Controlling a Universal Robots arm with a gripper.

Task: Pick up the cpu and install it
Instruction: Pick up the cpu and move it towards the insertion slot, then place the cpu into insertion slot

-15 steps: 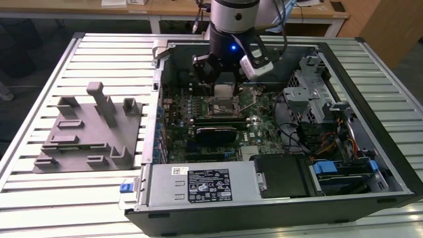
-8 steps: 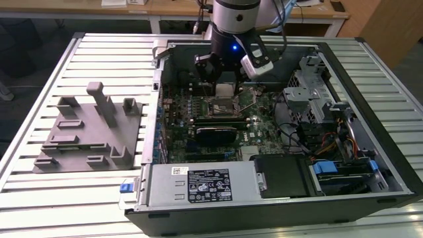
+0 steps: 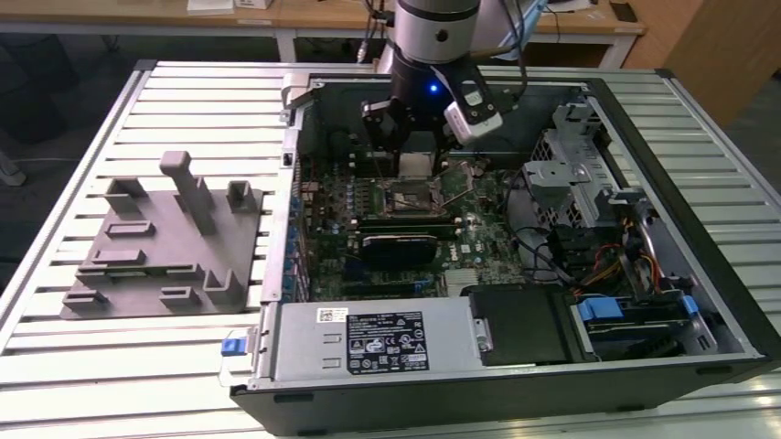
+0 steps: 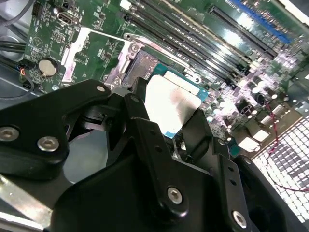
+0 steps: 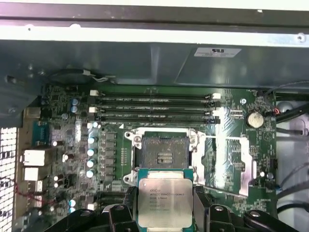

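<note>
An open computer case (image 3: pixel 683 274) lies on its side. Inside it, the gripper (image 5: pixel 165 212) hangs near the black motherboard socket (image 5: pixel 164 152), its two fingers pinching the cpu (image 5: pixel 165 195) by opposite edges, silvery top outward. The chip sits just beside the socket, not yet seated. The socket's metal load plate (image 5: pixel 231 159) is swung aside. This looks like the carrying step; seating calls for squaring the chip over the socket. Its underside is hidden, and its height above the socket is hard to judge.

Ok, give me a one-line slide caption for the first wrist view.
Gripper holding the cpu by its edges, close to the empty motherboard socket.
</note>
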